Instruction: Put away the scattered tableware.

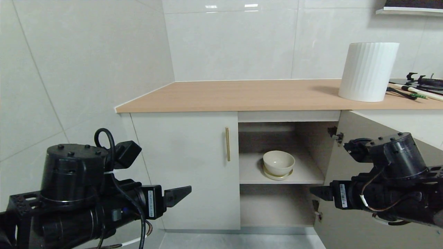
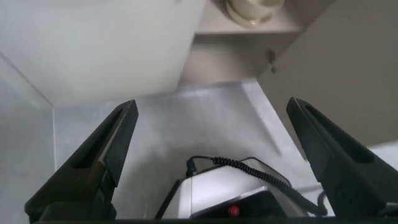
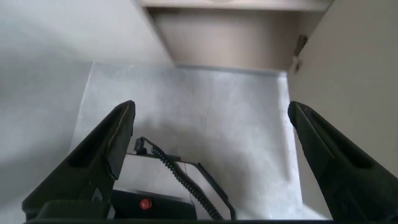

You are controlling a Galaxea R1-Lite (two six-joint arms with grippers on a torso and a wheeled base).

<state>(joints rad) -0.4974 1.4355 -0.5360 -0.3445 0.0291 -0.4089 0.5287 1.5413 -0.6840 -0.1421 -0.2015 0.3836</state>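
Both arms sit low in front of the cabinet. Left gripper [image 2: 211, 106]: fingers spread wide, nothing between them. Right gripper [image 3: 210, 107]: same, apart and empty.

The task's thing I can make out, a cream glazed ceramic bowl [image 1: 278, 162], round and smooth, sits on a shallow cream plate with a yellowish rim [image 1: 277, 176] on the pale middle shelf [image 1: 308, 174] of the open cabinet. The matte white right door [image 1: 346, 221] is swung out just beside my right arm. The left door [image 1: 187, 166] is closed, with a slim brass bar handle [image 1: 227, 144].

I judge the stowing step done for bowl and plate. Thin stick-like utensils [image 1: 415, 92], chopsticks probably, lie on the light wood-grain countertop [image 1: 249, 95] beside a tall white ribbed cylinder [image 1: 368, 71]. The next move likely calls for raising an arm to those, or pushing the door shut.
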